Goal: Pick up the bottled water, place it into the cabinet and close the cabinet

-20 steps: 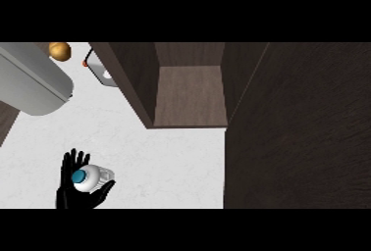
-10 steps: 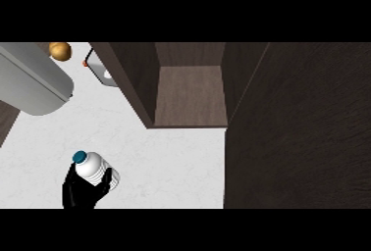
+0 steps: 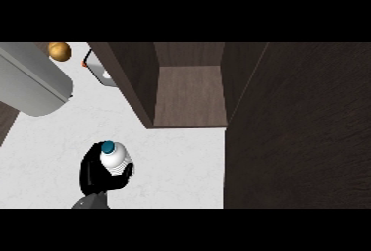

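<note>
Bottled water (image 3: 115,159) is held by the left robot hand (image 3: 94,172) over the near-left part of the white marbled table (image 3: 177,162). The bottle has a pale, whitish body with thin dark ribs round its shoulder and a teal cap (image 3: 108,145). It is seen almost from above, with the cap leaning a little to the far left. Black fingers (image 3: 129,172) curl round its right side and the palm wraps its left and near sides, so the lower part of the bottle is hidden. I cannot tell whether it touches the table. The grey forearm (image 3: 91,202) comes in at the near edge, just below the hand.

Farther back and to the right stands the dark brown cabinet (image 3: 138,83), open, with its wooden shelf (image 3: 188,95) showing between the side walls. A wide dark door panel (image 3: 297,132) fills the right side from near to far. The bottle is well apart from the opening, to its near left.

Towards the table's far-left corner lies a big grey rounded body (image 3: 36,90). Beyond it, at the far edge, is a small orange-brown round thing (image 3: 59,50). A white and grey item with a dark rim (image 3: 98,68) sits just beside the cabinet's left wall, partly hidden by it.
</note>
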Motion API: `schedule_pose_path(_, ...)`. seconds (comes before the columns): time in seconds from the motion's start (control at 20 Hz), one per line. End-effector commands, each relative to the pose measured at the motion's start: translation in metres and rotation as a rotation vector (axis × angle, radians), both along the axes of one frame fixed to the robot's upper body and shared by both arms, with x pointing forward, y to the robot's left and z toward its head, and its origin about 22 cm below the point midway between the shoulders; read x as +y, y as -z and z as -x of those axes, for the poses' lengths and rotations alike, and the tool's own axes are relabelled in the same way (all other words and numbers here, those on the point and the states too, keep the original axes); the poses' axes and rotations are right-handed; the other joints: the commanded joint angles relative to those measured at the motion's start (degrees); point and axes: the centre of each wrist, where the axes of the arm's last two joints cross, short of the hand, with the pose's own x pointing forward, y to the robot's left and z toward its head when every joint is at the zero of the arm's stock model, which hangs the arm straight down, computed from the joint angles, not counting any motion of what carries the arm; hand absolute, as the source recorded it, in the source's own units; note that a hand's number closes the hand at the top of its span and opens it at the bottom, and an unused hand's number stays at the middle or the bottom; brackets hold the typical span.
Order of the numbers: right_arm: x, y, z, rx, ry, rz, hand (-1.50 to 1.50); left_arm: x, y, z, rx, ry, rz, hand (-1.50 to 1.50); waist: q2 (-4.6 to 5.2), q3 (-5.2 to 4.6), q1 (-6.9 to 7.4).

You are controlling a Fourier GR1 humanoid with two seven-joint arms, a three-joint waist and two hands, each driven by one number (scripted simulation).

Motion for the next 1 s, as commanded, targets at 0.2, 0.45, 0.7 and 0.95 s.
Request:
schedule_pose_path(0.2,0.003,-0.034,-0.01,-0.08,-0.034,-0.006,-1.5,-0.024,-0.035,-0.03,-0.072,0.126,-0.015,1.5,0.03,0.06,0.98)
schedule_pose_path(0.45,0.001,-0.025,-0.007,-0.088,-0.031,0.002,-1.5,-0.041,-0.072,-0.024,-0.109,0.201,-0.045,1.5,-0.41,0.14,1.37)
schedule_pose_path(0.7,0.004,-0.025,-0.01,-0.086,-0.012,-0.006,-1.5,-0.084,-0.116,-0.024,-0.155,0.259,-0.033,1.5,-0.36,0.12,1.5)
schedule_pose_path(0.95,0.009,-0.014,-0.016,-0.092,-0.015,-0.011,-1.5,-0.131,-0.165,-0.015,-0.168,0.316,-0.064,1.5,-0.45,0.13,0.88)
